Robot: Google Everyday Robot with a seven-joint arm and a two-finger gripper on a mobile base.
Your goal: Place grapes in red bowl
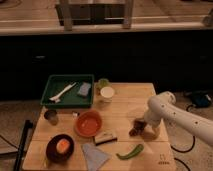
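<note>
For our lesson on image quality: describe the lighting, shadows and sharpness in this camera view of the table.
Camera view: dim, warm light falls on the table, and the cabinets behind are nearly black. Everything is soft, with no crisp edges. The gripper sits low at the table's right, over the dark grapes, which merge with shadow. The red bowl stands out brightly. No strong glare shows.

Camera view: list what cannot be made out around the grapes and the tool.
- Tool: the white arm's wrist covers it, so its grip is unreadable.
- Grapes: partly hidden under the tool; contact unclear.
- Arm: cut off by the right edge.
- Dark bowl: orange contents too blurred to identify.
</note>
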